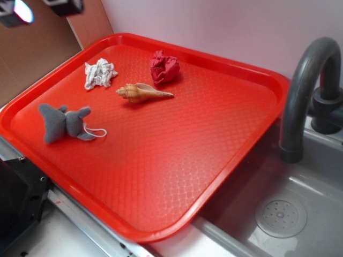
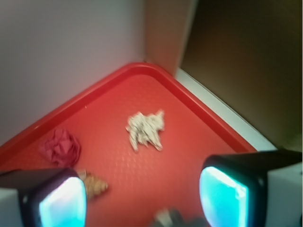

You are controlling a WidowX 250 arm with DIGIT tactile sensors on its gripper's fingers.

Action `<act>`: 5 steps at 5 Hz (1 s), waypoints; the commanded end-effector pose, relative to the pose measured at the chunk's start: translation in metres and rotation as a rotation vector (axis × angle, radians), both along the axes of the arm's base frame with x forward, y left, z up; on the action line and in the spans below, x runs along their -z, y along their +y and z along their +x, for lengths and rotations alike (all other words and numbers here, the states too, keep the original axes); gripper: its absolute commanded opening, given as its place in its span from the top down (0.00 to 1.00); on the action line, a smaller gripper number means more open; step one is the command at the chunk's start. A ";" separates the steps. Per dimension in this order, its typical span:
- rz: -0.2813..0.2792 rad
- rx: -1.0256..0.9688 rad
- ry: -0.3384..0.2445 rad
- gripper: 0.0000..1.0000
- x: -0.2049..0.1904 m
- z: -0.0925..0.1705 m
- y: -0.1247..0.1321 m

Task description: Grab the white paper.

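Note:
The white paper (image 1: 99, 74) is a small wrinkled wad lying on the red tray (image 1: 234, 159) near its far left corner. In the wrist view the white paper (image 2: 145, 128) lies ahead of my gripper (image 2: 142, 201), well beyond the fingertips and apart from them. The jaws stand wide open with nothing between them; the cyan pads (image 2: 62, 206) show at the bottom left and right. In the exterior view only the gripper's fingertips (image 1: 20, 10) show at the top left edge, high above the tray's left rim.
A red paper wad (image 1: 164, 67) lies right of the white one, a tan seashell (image 1: 143, 92) in front of both, and a grey plush elephant (image 1: 64, 122) near the tray's left edge. A grey faucet (image 1: 305, 91) and sink (image 1: 278, 214) stand to the right. A wall runs behind.

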State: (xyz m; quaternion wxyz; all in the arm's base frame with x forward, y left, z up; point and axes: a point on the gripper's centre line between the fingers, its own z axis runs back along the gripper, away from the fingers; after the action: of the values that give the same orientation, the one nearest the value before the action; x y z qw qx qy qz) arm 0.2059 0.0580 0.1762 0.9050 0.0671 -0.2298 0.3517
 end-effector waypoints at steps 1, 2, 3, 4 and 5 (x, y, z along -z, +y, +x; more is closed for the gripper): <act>0.073 -0.011 -0.017 0.00 0.017 0.040 0.039; 0.090 0.008 0.012 0.00 0.034 0.055 0.050; 0.080 0.023 0.044 0.00 0.050 0.069 0.063; 0.059 0.023 0.093 0.00 0.069 0.082 0.079; 0.018 0.044 0.110 0.00 0.078 0.084 0.085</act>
State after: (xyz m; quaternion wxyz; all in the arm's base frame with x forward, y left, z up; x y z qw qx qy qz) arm 0.2857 0.1271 0.0771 0.9324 0.0812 -0.1517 0.3179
